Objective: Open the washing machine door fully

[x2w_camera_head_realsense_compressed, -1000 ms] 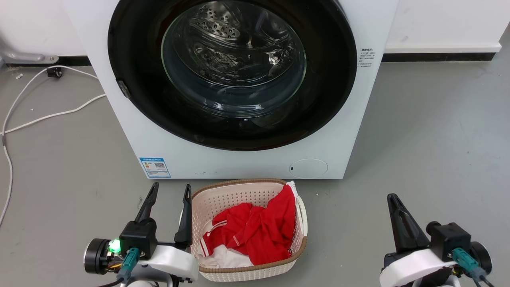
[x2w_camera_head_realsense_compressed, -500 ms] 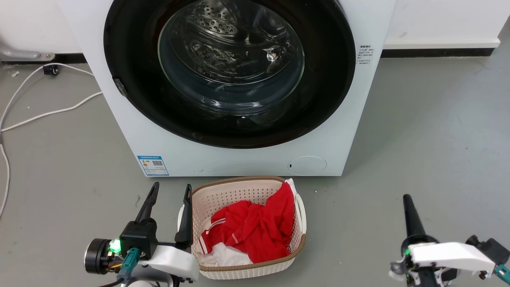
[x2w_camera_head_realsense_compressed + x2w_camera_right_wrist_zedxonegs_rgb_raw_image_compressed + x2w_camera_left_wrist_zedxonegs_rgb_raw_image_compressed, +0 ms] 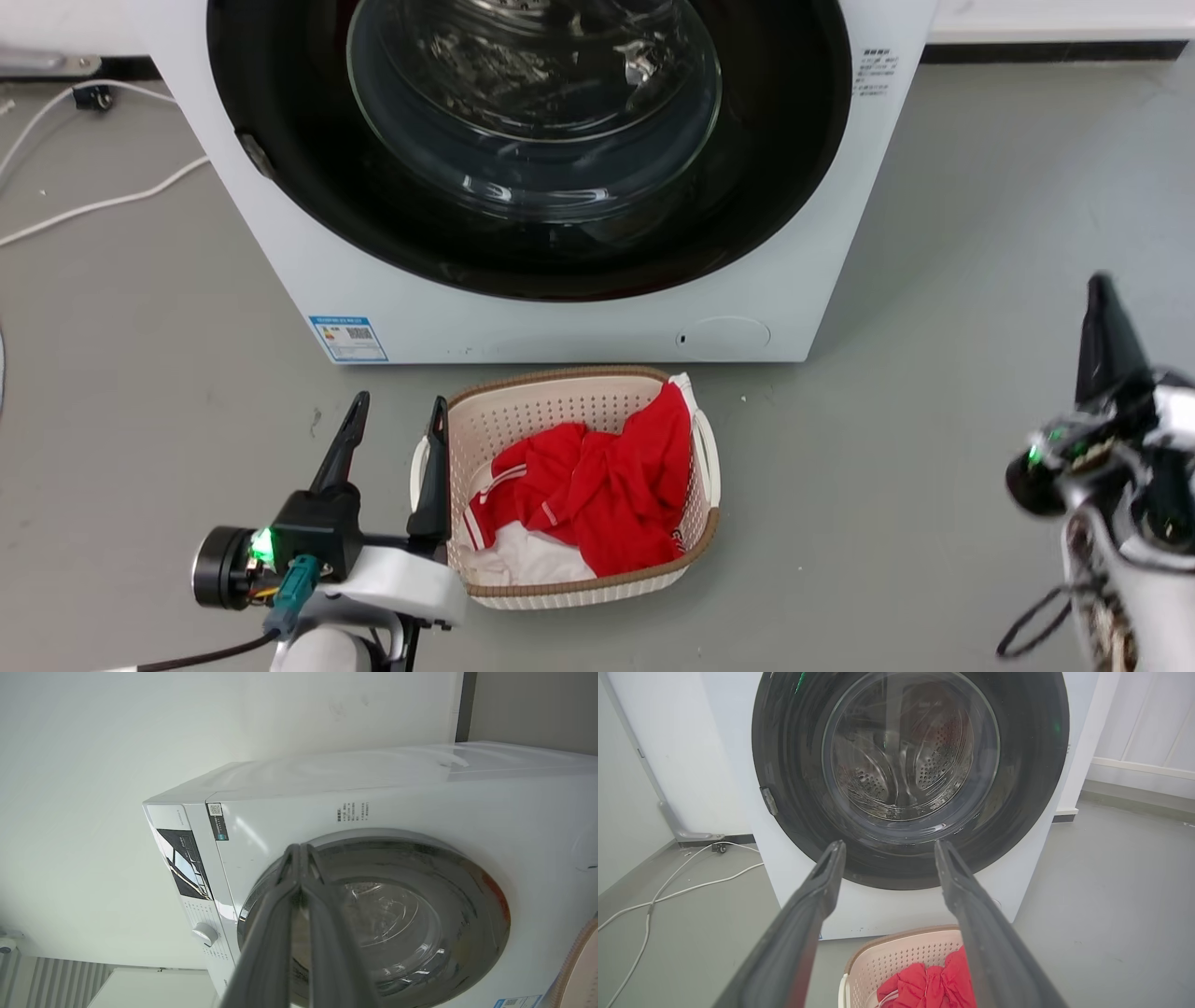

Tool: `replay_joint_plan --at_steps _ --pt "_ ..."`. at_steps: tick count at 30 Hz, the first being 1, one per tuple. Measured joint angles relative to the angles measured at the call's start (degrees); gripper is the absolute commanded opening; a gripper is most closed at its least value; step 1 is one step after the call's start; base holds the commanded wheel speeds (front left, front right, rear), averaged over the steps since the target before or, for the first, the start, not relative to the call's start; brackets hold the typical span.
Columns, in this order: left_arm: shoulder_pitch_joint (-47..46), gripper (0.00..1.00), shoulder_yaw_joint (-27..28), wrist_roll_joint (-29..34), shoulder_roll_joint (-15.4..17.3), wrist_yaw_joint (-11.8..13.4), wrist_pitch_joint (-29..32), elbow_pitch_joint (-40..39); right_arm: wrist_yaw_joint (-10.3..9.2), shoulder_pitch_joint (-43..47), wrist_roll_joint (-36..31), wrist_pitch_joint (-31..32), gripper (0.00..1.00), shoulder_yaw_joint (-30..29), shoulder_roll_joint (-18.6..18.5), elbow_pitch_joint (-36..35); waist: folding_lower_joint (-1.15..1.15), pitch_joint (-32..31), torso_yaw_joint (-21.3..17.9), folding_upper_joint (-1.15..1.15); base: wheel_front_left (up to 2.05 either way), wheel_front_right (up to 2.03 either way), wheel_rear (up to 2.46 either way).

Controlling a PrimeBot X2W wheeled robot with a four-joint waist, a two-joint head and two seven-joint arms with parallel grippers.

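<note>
Washing machine door closed on washing machine, left gripper spread beside basket, right gripper seemingly pressed together

You see the washing machine door glossy black around clear glass, the washing machine smooth white, the basket perforated plastic.

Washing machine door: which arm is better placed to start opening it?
Probably right. The left pincer is open, faces the washing machine door and sits on the side of its grey rim tab. But the right pincer is shut, on the other side, and already swinging round to the door.
</note>
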Motion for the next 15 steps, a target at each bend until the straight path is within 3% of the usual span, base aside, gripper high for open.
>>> replay_joint_plan --at_steps 5,15 --pt "-0.85 1.0 0.27 0.01 -0.01 -0.38 0.0 -0.53 0.0 -8.17 1.9 3.09 0.0 0.99 -4.14 4.67 0.0 1.98 0.16 0.0 0.0 0.0 0.0" --pt "-3.3 1.0 -0.33 -0.13 -0.05 -1.18 0.0 -1.69 0.0 -27.54 1.51 9.53 0.0 7.97 -13.14 21.56 0.0 5.31 1.26 0.0 0.0 0.0 0.0"
